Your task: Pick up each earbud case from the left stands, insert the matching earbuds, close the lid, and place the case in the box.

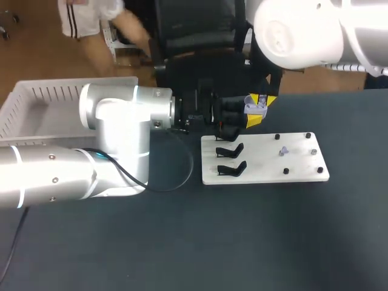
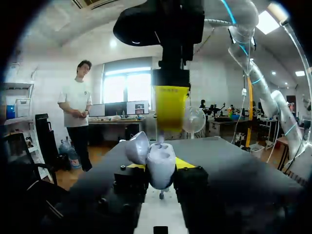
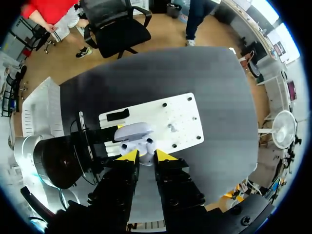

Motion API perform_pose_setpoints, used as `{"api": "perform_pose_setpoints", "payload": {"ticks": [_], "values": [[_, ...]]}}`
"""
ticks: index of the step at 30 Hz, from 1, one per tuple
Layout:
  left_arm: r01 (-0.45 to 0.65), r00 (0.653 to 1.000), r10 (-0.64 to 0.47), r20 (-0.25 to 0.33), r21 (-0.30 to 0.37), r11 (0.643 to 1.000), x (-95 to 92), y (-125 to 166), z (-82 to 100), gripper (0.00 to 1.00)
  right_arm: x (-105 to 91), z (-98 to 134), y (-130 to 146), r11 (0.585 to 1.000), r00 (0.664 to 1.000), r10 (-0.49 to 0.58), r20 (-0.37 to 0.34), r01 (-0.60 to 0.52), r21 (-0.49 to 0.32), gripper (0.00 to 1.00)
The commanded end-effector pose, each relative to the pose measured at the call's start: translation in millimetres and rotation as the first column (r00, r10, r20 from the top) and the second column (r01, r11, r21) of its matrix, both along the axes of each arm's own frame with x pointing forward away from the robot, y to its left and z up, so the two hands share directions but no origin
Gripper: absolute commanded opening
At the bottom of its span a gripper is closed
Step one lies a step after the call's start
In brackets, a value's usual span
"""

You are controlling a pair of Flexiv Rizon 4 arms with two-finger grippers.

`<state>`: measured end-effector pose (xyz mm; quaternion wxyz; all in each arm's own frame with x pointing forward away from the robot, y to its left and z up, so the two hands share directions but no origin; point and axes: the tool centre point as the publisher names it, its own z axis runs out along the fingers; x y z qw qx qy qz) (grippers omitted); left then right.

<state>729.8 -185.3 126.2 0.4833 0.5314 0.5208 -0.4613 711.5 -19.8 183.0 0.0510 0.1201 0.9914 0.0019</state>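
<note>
A pale lavender earbud case (image 2: 160,163) with its lid open is held above the white board's (image 1: 291,173) left end; my left gripper (image 2: 161,166) is shut on its sides. My right gripper (image 3: 146,155) points down onto the open case (image 3: 136,141), with a small pale earbud (image 3: 145,157) pinched between its yellow tips. In the left wrist view a yellow finger (image 2: 170,107) of the right gripper descends to the case's top. In the head view both grippers meet around the case (image 1: 257,109). Another small earbud (image 1: 283,150) lies on the board.
Two black stands (image 1: 231,151) (image 1: 233,169) sit on the board's left part, and small black pegs (image 1: 308,136) dot its right part. A white slatted basket (image 1: 36,103) stands at the table's far left. A black cable (image 1: 182,176) loops beside the left arm.
</note>
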Motion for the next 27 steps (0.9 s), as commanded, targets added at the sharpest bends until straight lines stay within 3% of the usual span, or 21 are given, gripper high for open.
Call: {"api": "perform_pose_setpoints", "payload": {"ticks": [1, 27], "values": [[-0.007, 1.000, 0.007, 0.005, -0.005, 1.000, -2.1, 0.3, -0.7, 0.00, 3.2, -1.7, 1.0, 1.000, 1.000, -0.001, -0.008, 0.001, -0.002, 0.00], [-0.007, 1.000, 0.007, 0.005, -0.005, 1.000, -2.1, 0.3, -0.7, 0.00, 7.3, -13.8, -0.4, 1.000, 0.999, -0.013, -0.034, 0.013, -0.002, 0.00]]}}
